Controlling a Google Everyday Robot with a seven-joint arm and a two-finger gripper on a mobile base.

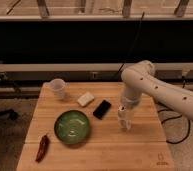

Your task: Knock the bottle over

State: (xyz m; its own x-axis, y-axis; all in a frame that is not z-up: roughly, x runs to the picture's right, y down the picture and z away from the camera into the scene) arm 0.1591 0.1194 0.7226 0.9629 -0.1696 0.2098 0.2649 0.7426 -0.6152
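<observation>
One bottle [125, 123] stands upright, right on the desk [140, 150], directly beneath our tool [123, 116]; its opening we cannot tell.
</observation>
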